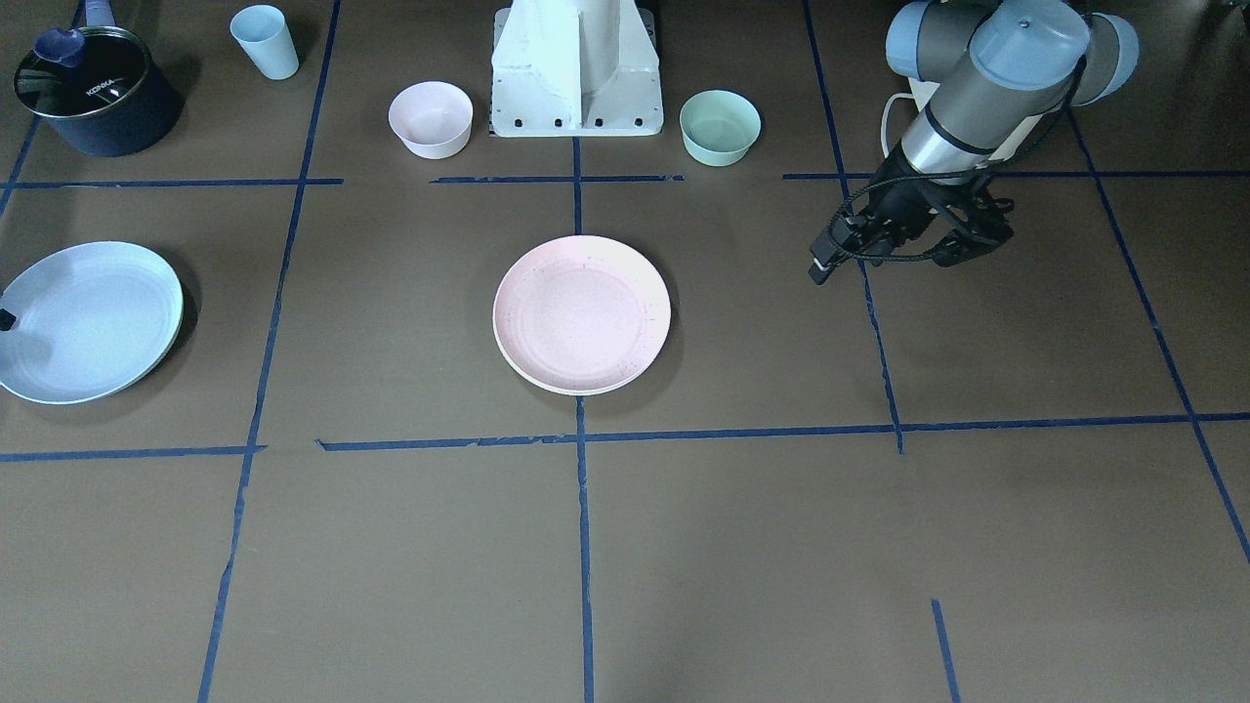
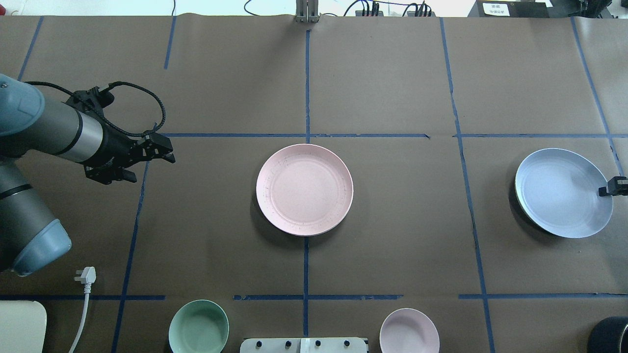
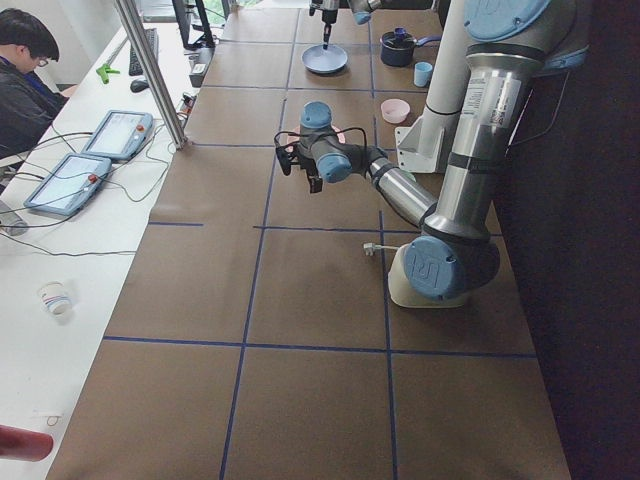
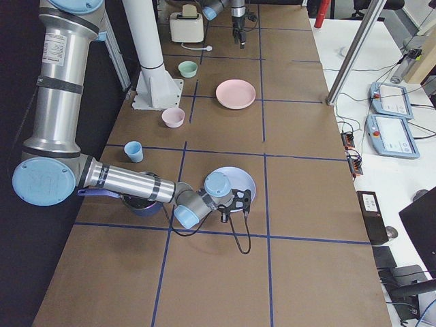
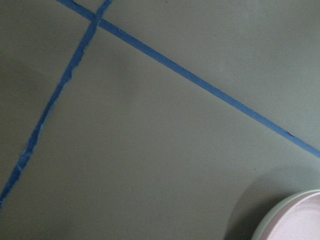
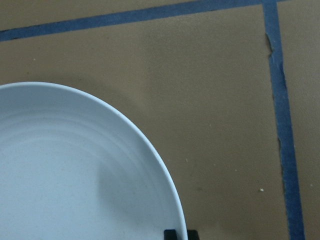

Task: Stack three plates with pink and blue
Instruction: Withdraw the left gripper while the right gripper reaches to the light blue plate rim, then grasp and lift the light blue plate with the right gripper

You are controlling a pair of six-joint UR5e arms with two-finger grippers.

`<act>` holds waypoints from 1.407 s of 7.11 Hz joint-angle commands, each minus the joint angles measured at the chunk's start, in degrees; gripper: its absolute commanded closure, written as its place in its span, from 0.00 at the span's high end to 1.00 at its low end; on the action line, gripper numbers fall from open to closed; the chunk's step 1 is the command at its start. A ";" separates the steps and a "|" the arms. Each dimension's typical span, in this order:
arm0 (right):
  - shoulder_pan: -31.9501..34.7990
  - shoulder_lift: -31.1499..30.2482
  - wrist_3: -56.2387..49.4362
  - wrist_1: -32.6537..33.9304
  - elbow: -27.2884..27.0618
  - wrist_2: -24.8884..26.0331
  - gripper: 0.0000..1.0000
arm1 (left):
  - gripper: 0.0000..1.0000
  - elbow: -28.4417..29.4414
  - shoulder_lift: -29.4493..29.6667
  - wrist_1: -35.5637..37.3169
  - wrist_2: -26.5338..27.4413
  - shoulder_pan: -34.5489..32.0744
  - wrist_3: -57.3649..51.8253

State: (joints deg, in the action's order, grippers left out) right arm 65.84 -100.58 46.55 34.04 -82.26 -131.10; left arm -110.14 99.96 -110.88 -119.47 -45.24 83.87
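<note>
The pink plate [image 2: 304, 189] lies at the table's middle, and a pale cream rim [image 1: 578, 390] shows under it. The pink plate's edge also shows in the left wrist view [image 5: 300, 220]. The light blue plate [image 2: 563, 192] is at the robot's right, flat on the table, also in the front view [image 1: 88, 322]. My right gripper [image 2: 611, 188] is shut on the blue plate's outer rim; one fingertip [image 6: 175, 234] shows at the rim [image 6: 165, 190]. My left gripper [image 2: 169, 153] hovers open and empty, well left of the pink plate.
A small pink bowl [image 2: 409, 331] and a mint-green bowl [image 2: 198, 327] stand near the robot base [image 1: 576, 68]. A dark pot [image 1: 93, 93] and a light blue cup [image 1: 266, 41] are at the right arm's side. A white plug [image 2: 86, 275] lies by the left arm.
</note>
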 commanded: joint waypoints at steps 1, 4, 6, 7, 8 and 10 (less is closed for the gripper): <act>0.78 0.04 0.47 -0.12 -3.33 -1.69 0.00 | 1.00 -0.16 -6.50 0.67 -0.06 -4.74 -13.83; 2.01 2.14 7.21 0.67 -10.78 -5.38 0.00 | 1.00 2.12 -11.53 0.93 -8.91 -16.94 -34.07; 2.01 7.56 17.99 0.76 -13.80 -6.80 0.00 | 1.00 7.02 -13.30 1.02 -13.75 -24.50 -49.08; 1.23 10.64 21.97 0.85 -13.89 -6.54 0.00 | 1.00 9.75 -13.57 1.02 -15.60 -27.76 -56.11; -0.26 13.02 22.62 2.33 -14.24 -6.19 0.00 | 1.00 11.86 -13.83 1.11 -15.62 -30.23 -62.19; -6.38 19.08 22.62 15.71 -19.14 -1.12 0.00 | 1.00 12.68 -13.74 7.92 -15.45 -34.98 -73.36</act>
State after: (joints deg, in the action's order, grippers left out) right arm 63.12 -85.08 68.88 42.29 -98.56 -135.37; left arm -97.95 86.21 -106.92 -134.86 -77.42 16.95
